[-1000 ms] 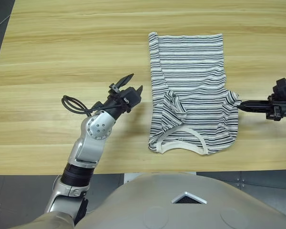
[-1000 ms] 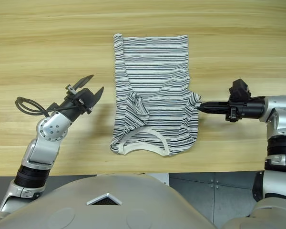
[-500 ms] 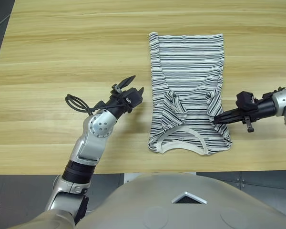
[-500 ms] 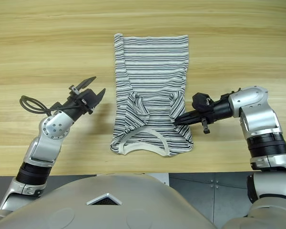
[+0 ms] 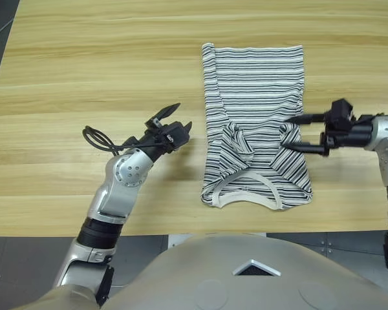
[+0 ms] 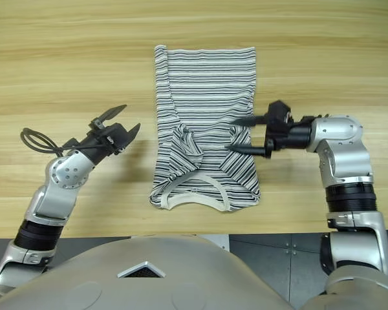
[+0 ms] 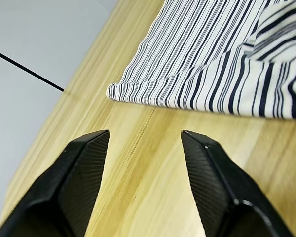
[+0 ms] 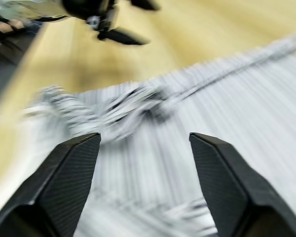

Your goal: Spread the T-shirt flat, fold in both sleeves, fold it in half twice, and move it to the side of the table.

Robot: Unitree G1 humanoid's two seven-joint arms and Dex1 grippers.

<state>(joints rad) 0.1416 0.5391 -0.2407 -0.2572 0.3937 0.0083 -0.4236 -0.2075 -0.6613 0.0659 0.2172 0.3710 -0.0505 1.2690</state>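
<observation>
The striped T-shirt (image 5: 258, 103) lies on the wooden table (image 5: 84, 77), collar toward me and hem at the far side, with both sleeves folded in over its body. My right gripper (image 5: 291, 133) hovers open over the shirt's right side by the folded-in sleeve, holding nothing. My left gripper (image 5: 178, 115) stands open over bare wood just left of the shirt. In the left wrist view, the shirt's edge (image 7: 187, 94) lies beyond the open fingers (image 7: 84, 168). The right wrist view looks along the striped cloth (image 8: 153, 148) between its open fingers (image 8: 69, 182).
A black cable (image 5: 98, 140) loops off my left wrist over the table. Bare wood stretches wide to the shirt's left and beyond its hem. The table's left edge (image 5: 3, 51) meets dark floor, and the near edge runs just below the collar.
My right gripper carried the right sleeve inward over the shirt, let it go and opened, then lifted a little. The left gripper stayed open, shifting slightly.
</observation>
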